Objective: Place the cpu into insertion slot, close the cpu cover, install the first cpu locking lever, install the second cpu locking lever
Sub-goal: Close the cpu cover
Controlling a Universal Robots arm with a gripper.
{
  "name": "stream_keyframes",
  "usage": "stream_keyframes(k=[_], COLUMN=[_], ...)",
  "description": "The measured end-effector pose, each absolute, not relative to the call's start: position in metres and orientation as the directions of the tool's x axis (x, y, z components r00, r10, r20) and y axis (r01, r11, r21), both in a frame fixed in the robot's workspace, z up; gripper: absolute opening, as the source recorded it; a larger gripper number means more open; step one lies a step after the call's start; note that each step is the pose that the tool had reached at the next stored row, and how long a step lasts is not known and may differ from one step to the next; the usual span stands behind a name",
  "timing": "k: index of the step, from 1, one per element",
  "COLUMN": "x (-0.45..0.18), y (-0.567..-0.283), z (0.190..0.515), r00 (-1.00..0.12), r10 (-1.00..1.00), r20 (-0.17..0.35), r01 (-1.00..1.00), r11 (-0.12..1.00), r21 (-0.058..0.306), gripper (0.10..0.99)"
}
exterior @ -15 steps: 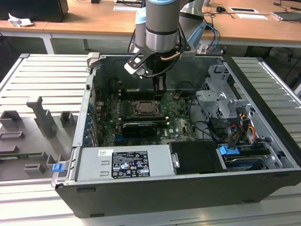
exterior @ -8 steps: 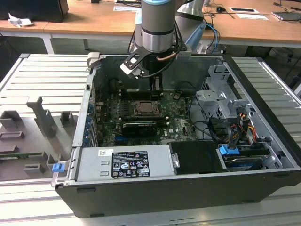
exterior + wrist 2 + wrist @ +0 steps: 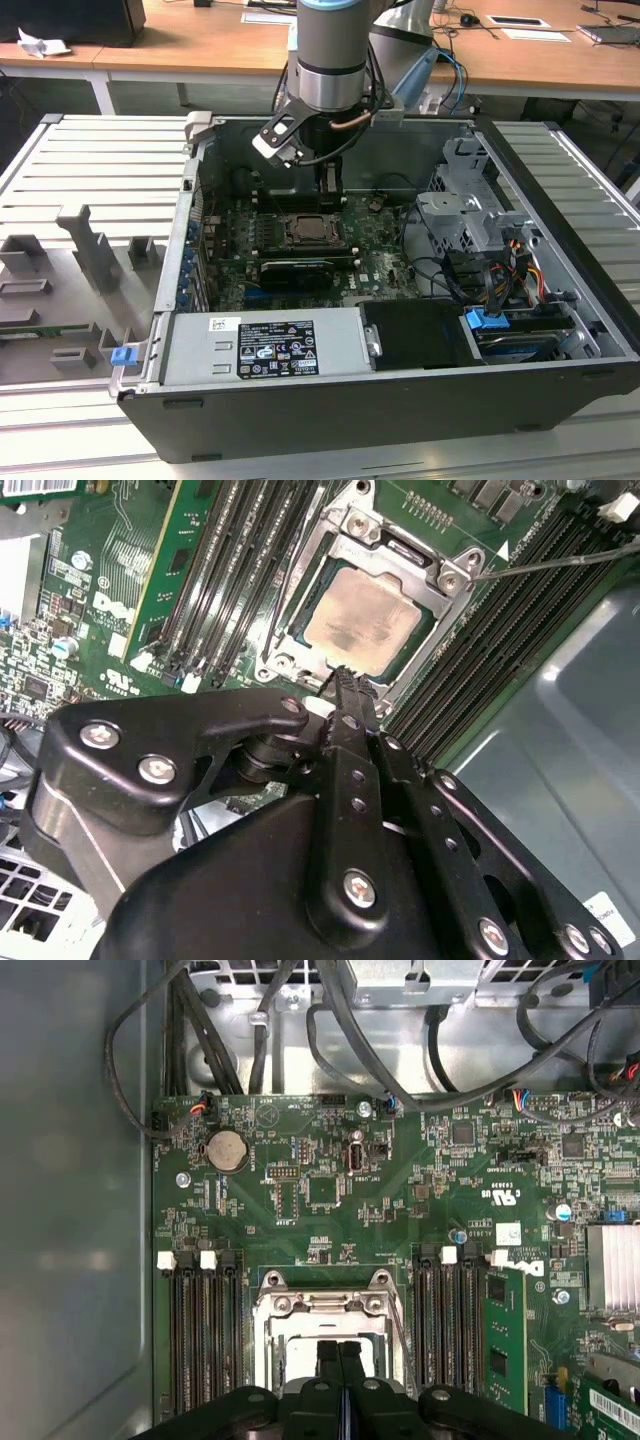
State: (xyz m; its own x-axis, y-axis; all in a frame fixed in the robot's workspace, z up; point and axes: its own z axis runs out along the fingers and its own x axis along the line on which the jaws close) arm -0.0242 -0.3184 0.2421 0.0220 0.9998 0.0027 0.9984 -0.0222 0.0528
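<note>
Your end effector (image 3: 345, 677) hung over one edge of the insertion slot (image 3: 305, 231), its fingers (image 3: 327, 1360) pressed together and gripping nothing. The cpu (image 3: 368, 620) lay seated in that slot, with the cpu cover (image 3: 395, 552) lying flat around it, inside the open computer case (image 3: 330, 425).

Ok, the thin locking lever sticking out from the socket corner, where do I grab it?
Take the locking lever on its straight bare rod, out past the cpu cover, where it runs above the memory slots. Come from above with the jaws astride the rod; it looks too thin to pinch endwise.
</note>
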Motion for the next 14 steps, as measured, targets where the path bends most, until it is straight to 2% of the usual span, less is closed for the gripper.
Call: stream_keyframes(k=[14], x=[-0.044], y=[-0.318], z=[0.240], r00=[-0.039], r10=[0.999], r20=[0.003], r01=[0.998], r11=[0.038], r21=[0.053], gripper=[0.106])
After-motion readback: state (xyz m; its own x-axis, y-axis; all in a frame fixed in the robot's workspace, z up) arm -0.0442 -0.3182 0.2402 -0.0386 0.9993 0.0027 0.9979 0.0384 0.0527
